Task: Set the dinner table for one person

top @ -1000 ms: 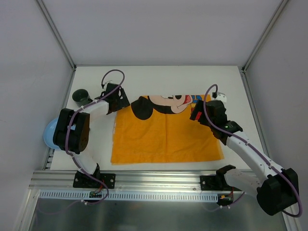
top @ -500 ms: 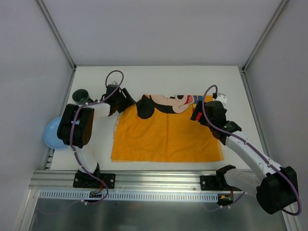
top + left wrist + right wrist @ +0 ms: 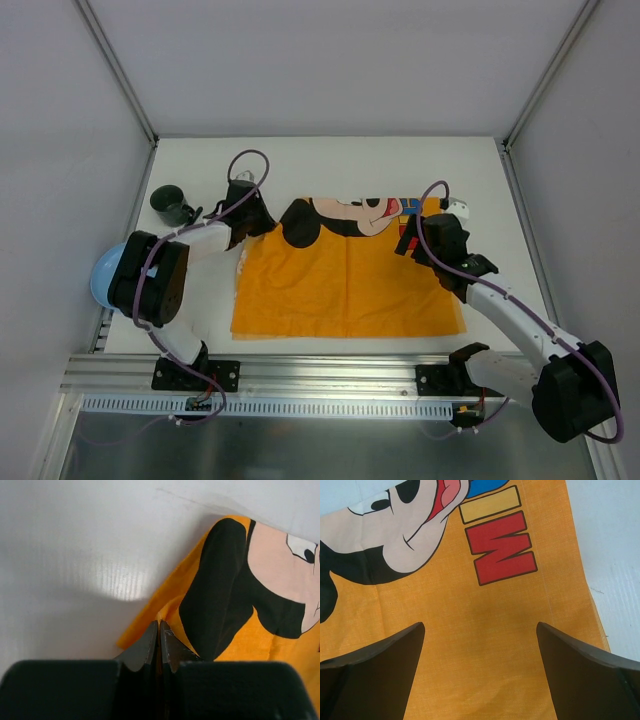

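An orange cartoon-mouse cloth placemat (image 3: pixel 345 285) lies in the middle of the white dinner table (image 3: pixel 330 165). My left gripper (image 3: pixel 264 221) is at the cloth's far left corner. In the left wrist view this gripper (image 3: pixel 160 625) is shut, with a fold of the orange edge (image 3: pixel 167 592) pinched between its fingers beside the mouse's black ear. My right gripper (image 3: pixel 413 238) hovers over the cloth's far right part. In the right wrist view it (image 3: pixel 480 625) stands open, with only the flat placemat (image 3: pixel 480 605) under it, just below the red letters.
A dark green cup (image 3: pixel 170 203) stands at the table's far left. A light blue bowl (image 3: pixel 101 277) sits at the left edge beside the left arm. An aluminium rail (image 3: pixel 330 372) runs along the near edge, and grey walls close in both sides.
My left gripper has moved right to the cloth's far left corner and shut on its edge, which now bunches slightly. The right gripper has barely shifted and stays open.
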Tool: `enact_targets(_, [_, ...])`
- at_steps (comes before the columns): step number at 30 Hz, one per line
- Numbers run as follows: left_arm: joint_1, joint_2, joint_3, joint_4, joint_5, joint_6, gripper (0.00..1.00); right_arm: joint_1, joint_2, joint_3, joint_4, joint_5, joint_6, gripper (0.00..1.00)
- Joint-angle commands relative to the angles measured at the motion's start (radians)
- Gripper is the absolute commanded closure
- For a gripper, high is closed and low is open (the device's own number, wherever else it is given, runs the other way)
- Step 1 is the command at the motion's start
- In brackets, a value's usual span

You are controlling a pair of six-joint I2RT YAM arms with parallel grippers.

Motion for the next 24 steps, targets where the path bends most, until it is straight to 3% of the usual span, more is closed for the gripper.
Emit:
enact_targets(1, [-0.098, -0.173, 0.003, -0.044, -0.211, 0.161, 1.0, 0.009, 0.008, -0.002, 0.043, 0.006, 0.017, 0.01])
enact_targets(5, [-0.186, -0.24, 0.026, -0.066, -0.393, 0.267, 1.0, 0.01, 0.021, 0.0, 0.052, 0.009, 0.017, 0.01])
enact_targets(6, [-0.199, -0.244, 0.039, -0.072, -0.426, 0.305, 0.96, 0.012, 0.028, 0.003, 0.054, 0.006, 0.017, 0.01])
enact_targets(8, [-0.212, -0.224, 0.068, -0.081, -0.495, 0.335, 0.76, 0.012, 0.035, 0.004, 0.055, 0.006, 0.014, 0.01])
enact_targets(9, [-0.213, -0.214, 0.081, -0.113, -0.536, 0.341, 0.62, 0.012, 0.041, 0.005, 0.054, 0.008, 0.016, 0.01])
enact_targets(10, [-0.213, -0.179, 0.095, -0.133, -0.585, 0.34, 0.36, 0.013, 0.042, 0.005, 0.055, 0.006, 0.016, 0.01])
enact_targets(12, [-0.212, -0.119, 0.139, -0.22, -0.78, 0.309, 0.14, 0.013, 0.042, 0.003, 0.054, 0.008, 0.014, 0.01])
enact_targets(16, [-0.213, -0.083, 0.167, -0.303, -0.98, 0.232, 0.02, 0.012, 0.035, -0.008, 0.051, 0.011, 0.006, 0.01])
enact_targets(24, [-0.223, -0.145, 0.119, -0.307, -0.877, 0.166, 0.02, 0.018, 0.045, -0.005, 0.057, 0.0, 0.009, 0.01])
